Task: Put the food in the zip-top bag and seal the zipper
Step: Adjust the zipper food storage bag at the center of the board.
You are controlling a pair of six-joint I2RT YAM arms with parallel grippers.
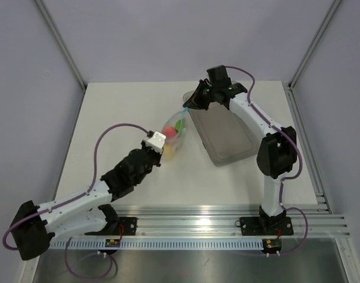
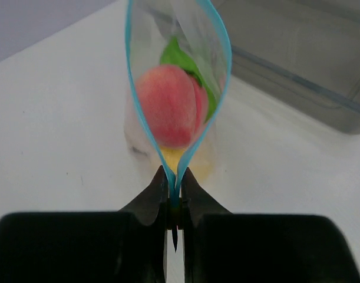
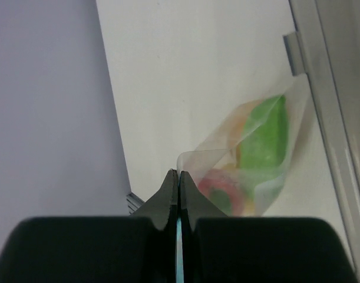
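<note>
The clear zip-top bag (image 1: 174,132) hangs stretched between my two grippers above the table. Inside it I see the red-pink fruit (image 2: 168,106), the green one (image 2: 178,57) and the yellow one (image 2: 177,158); the orange one is not clearly seen. My left gripper (image 2: 175,180) is shut on the near end of the light blue zipper (image 2: 132,100), whose two strips gape apart in a loop. My right gripper (image 3: 178,177) is shut on the far end of the zipper, with the bag (image 3: 259,159) and its green (image 3: 265,138) and red (image 3: 221,188) food beyond it.
A grey translucent rectangular tray (image 1: 224,138) lies just right of the bag, under the right arm, and shows in the left wrist view (image 2: 309,65). The white table (image 1: 121,112) ends at a metal rail (image 1: 227,221) in front.
</note>
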